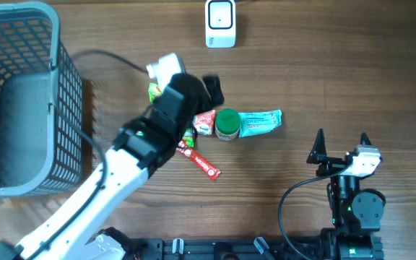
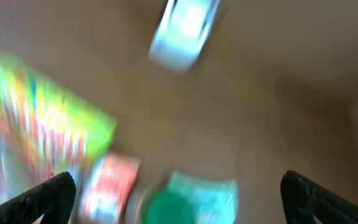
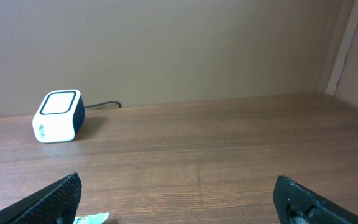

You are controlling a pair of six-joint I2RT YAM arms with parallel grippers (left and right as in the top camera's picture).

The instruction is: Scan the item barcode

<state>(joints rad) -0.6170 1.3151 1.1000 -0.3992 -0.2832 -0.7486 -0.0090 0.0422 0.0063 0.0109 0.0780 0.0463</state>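
Observation:
A small heap of items lies mid-table: a green-lidded jar (image 1: 227,124), a teal packet (image 1: 260,123), a red-and-white packet (image 1: 204,124), a green packet (image 1: 154,92) and a red stick (image 1: 201,160). The white barcode scanner (image 1: 220,23) stands at the far edge. My left gripper (image 1: 202,95) hovers over the heap's left side. In the blurred left wrist view its fingers (image 2: 48,196) stand wide apart and hold nothing, with the jar (image 2: 169,208) and teal packet (image 2: 213,193) below and the scanner (image 2: 184,31) beyond. My right gripper (image 1: 341,148) is open near the front right, away from the heap.
A grey mesh basket (image 1: 20,101) fills the left side, with the left arm's dark cable looping over its edge. The right wrist view shows bare wood ahead, the scanner (image 3: 58,116) at the far left and a wall behind the table.

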